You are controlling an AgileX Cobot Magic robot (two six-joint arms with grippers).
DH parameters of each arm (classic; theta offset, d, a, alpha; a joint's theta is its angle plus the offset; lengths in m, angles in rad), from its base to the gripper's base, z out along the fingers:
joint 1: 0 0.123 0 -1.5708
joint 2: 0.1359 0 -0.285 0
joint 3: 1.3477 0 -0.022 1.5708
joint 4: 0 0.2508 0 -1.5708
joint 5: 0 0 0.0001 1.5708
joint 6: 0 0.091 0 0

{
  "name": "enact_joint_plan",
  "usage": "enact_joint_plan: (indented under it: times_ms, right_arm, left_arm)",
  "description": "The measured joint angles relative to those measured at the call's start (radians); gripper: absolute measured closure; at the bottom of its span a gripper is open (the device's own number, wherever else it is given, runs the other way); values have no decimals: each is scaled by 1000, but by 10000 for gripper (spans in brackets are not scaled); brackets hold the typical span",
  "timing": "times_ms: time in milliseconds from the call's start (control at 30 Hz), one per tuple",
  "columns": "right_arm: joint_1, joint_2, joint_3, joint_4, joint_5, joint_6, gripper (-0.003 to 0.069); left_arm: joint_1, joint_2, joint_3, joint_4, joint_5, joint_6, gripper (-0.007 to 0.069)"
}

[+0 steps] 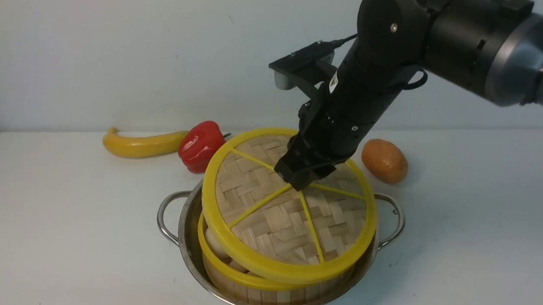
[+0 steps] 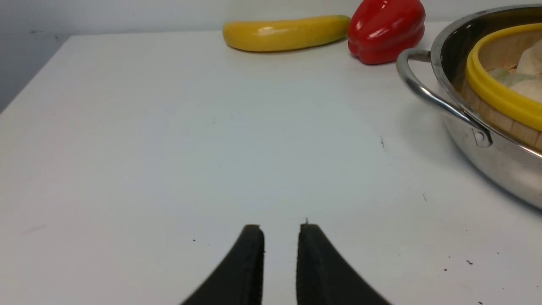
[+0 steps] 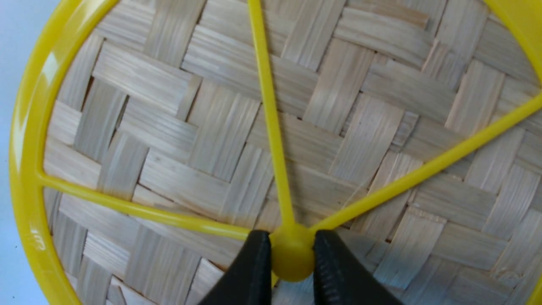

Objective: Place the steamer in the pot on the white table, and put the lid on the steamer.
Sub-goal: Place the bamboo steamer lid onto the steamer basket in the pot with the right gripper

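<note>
The steamer [image 1: 264, 294], with pale buns [image 1: 214, 247] inside, sits in the steel pot [image 1: 187, 227] on the white table [image 1: 62, 234]. The woven lid [image 1: 268, 217] hangs tilted just over the steamer, its far side higher and its near rim low against the steamer's rim. My right gripper [image 1: 298, 182] is shut on the lid's yellow centre knob [image 3: 292, 254], gripper [image 3: 292, 237] fingers on either side of it. In the left wrist view my left gripper [image 2: 280, 226] hovers low over bare table left of the pot [image 2: 487, 156], jaws slightly apart and empty. The steamer rim [image 2: 495, 93] shows there.
A yellow squash [image 1: 142, 143] and a red bell pepper [image 1: 201, 145] lie behind the pot to the left; both also show in the left wrist view, squash [image 2: 283, 34] and pepper [image 2: 387, 29]. A brown potato [image 1: 385, 161] lies behind the pot to the right.
</note>
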Motion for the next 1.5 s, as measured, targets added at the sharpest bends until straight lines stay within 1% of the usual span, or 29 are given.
enact_joint_plan:
  times_ms: [367, 700, 967, 1500]
  right_arm:
    - [10, 65, -65, -2, -4, -1, 550]
    - [24, 90, -67, -1, -6, -1, 550]
    - [30, 90, -67, -52, -6, -1, 550]
    - [30, 90, -67, -50, -6, -6, 550]
  left_arm:
    - [0, 0, 0, 0, 0, 0, 508]
    - [0, 0, 0, 0, 0, 0, 508]
    - [0, 0, 0, 0, 0, 0, 508]
    - [0, 0, 0, 0, 0, 0, 508]
